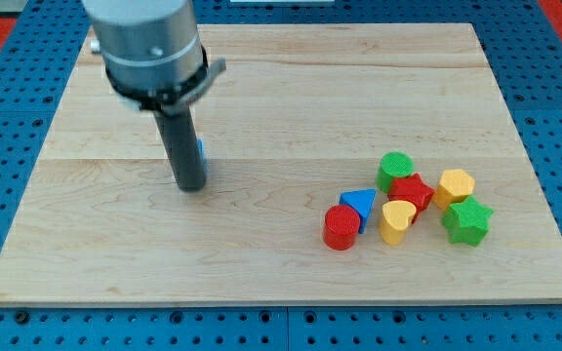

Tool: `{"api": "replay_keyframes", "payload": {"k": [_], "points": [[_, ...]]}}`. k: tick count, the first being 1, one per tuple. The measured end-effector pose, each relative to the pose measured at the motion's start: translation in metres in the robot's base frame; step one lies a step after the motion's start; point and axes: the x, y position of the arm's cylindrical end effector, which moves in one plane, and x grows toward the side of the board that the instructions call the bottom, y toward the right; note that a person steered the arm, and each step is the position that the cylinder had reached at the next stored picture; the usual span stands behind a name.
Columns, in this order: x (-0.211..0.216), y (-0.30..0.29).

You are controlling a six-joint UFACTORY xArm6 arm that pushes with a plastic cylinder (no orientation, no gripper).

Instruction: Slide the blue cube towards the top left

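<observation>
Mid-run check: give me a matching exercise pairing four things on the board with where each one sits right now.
Things:
1. blue cube
2. red cylinder
3. green star
4. my tip

Places:
A. the cluster's left end
B. the cluster's right end
C. mostly hidden behind the rod, left half of the board
D. on the board just below the blue sliver

Pairs: 1-C, 2-A, 3-B, 4-D
</observation>
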Motion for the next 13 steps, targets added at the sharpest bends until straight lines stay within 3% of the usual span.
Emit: {"api": "replay_keyframes", "payload": {"k": [3, 4, 6, 10, 12, 13], "points": [[-0.136, -0.010], [-0.136, -0.028], [-0.196, -0.029], [-0.190, -0.123], [-0.140, -0.191], [-0.166, -0.193]]}}
